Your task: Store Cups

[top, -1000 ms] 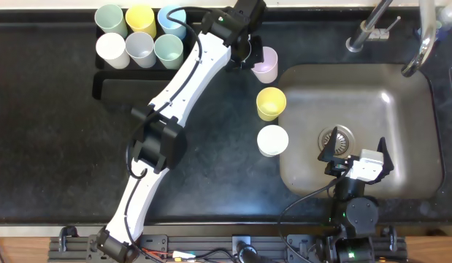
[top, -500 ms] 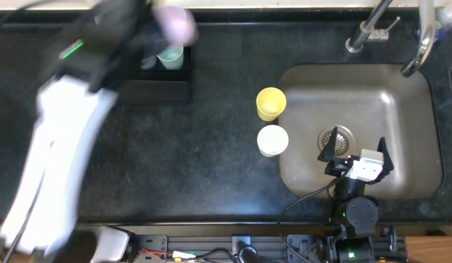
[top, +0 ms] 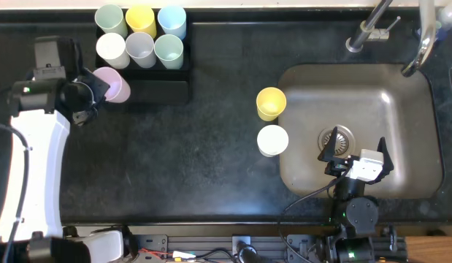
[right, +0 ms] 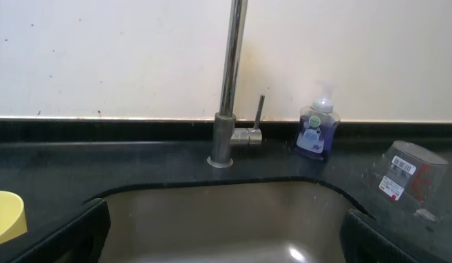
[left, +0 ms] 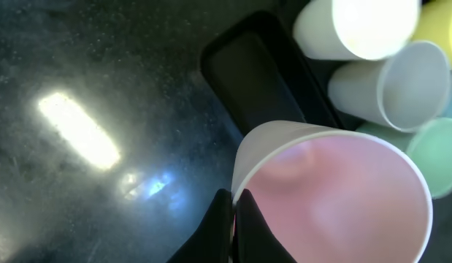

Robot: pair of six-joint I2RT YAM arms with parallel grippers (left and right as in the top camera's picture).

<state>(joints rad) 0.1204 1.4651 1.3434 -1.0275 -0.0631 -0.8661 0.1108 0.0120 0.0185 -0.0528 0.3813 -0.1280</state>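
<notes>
My left gripper (top: pixel 95 87) is shut on the rim of a pink cup (top: pixel 113 84), held tilted just left of the black tray (top: pixel 152 92). In the left wrist view its fingers (left: pixel 224 219) pinch the pink cup's (left: pixel 335 197) wall above the tray's (left: pixel 258 80) bare slot. Several cups stand in the tray: white (top: pixel 112 50), pale grey (top: pixel 140 47), green (top: pixel 169 50), yellow (top: pixel 140 17). A yellow cup (top: pixel 271 102) and a white cup (top: pixel 272 139) stand on the counter beside the sink (top: pixel 401 175). My right gripper (top: pixel 355 149) rests open over the sink, holding nothing.
A faucet (right: pixel 229 88) and a soap bottle (right: pixel 315 133) stand behind the sink basin (right: pixel 226 212). The yellow cup (right: pixel 6 215) sits on the counter at the basin's edge. Dark counter (top: pixel 204 161) stretches between tray and sink.
My left arm has swung from beside the sink across the tray to its left side, carrying the pink cup. The right arm has not moved.
</notes>
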